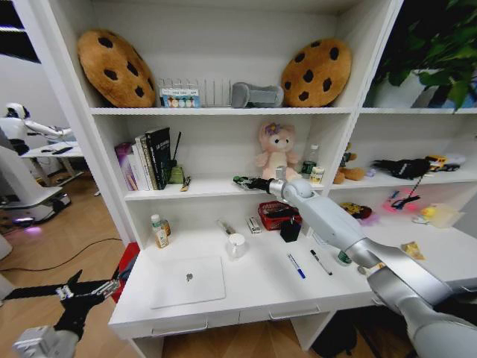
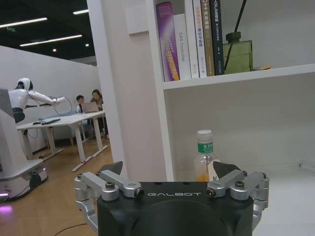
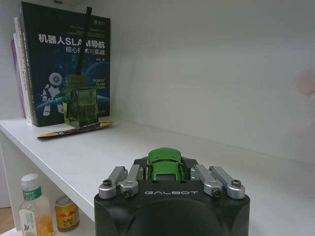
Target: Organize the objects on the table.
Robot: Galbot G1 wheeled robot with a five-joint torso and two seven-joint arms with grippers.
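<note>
My right end effector (image 1: 240, 181) is stretched out over the middle shelf (image 1: 216, 188) of the white bookcase, just left of the pink plush toy (image 1: 276, 151). Its fingers are closed on the tiny green toy car (image 3: 166, 164), which sits gripped between them just above the shelf board. Farther left on that shelf stand the books (image 1: 145, 159), with a green diffuser bottle (image 3: 80, 104) in front of them and a flat dark pencil-like object (image 3: 74, 130) lying beside it.

My left end effector (image 1: 88, 289) hangs low to the left of the counter (image 1: 253, 294), off its near-left corner, with its fingers (image 2: 118, 184) spread wide and nothing between them.

On the counter, the silver laptop (image 1: 188, 280) lies closed at the near left. The blue pen (image 1: 296, 265) and the black pen (image 1: 321, 262) lie side by side, apart, to the right of it near my right arm. A white cup (image 1: 236, 245) stands behind the laptop. At the far left by the bookcase wall stands a clear bottle with a white cap (image 1: 159, 231), with a small can (image 3: 66, 213) next to it. A red basket (image 1: 274, 215) and a black cup (image 1: 290, 230) sit at the far middle.
</note>
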